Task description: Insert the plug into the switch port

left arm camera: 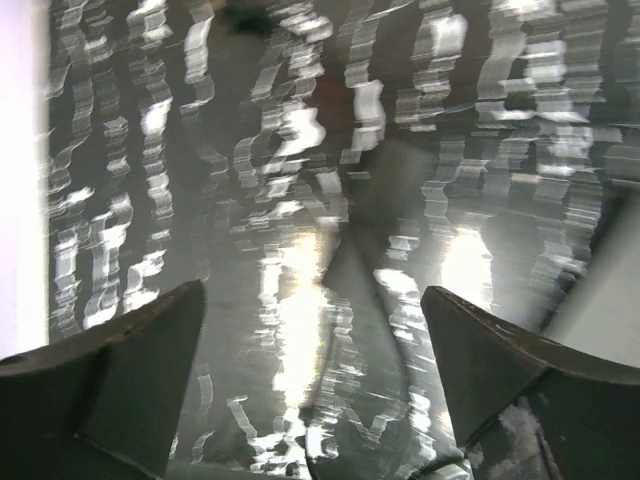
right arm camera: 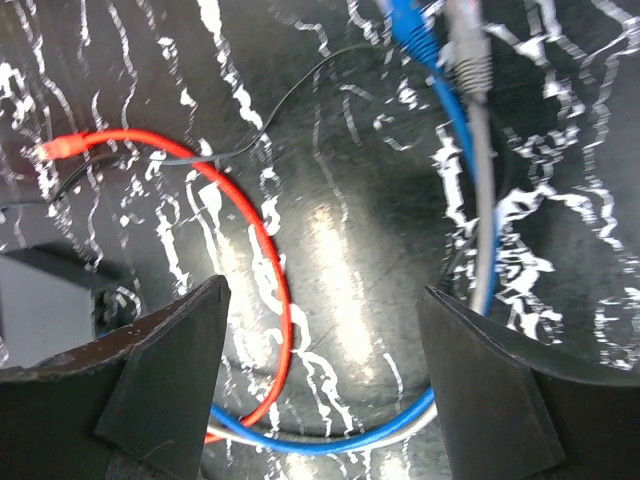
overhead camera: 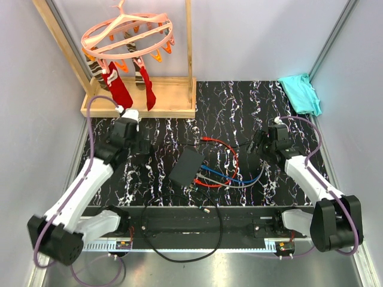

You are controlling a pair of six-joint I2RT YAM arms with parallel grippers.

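switch (overhead camera: 187, 165) flat mid-table | red plug (right arm camera: 45, 150) loose near it | blue cable (right arm camera: 300, 445), grey cable (right arm camera: 484, 180) under right gripper (right arm camera: 322, 300), wide, empty | left gripper (left arm camera: 312, 300) wide, empty | socks (overhead camera: 119, 89) on hanger (overhead camera: 127, 33) far left

Pink round peg hanger (overhead camera: 127, 37) with red socks (overhead camera: 119, 89), inside a wooden frame (overhead camera: 170, 101) at back left. Teal cloth (overhead camera: 301, 92) crumpled in the back right corner.

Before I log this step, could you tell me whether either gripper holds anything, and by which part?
Nothing is held. The left gripper is open over the tabletop; the right gripper is open above the red cable, nothing between its fingers.
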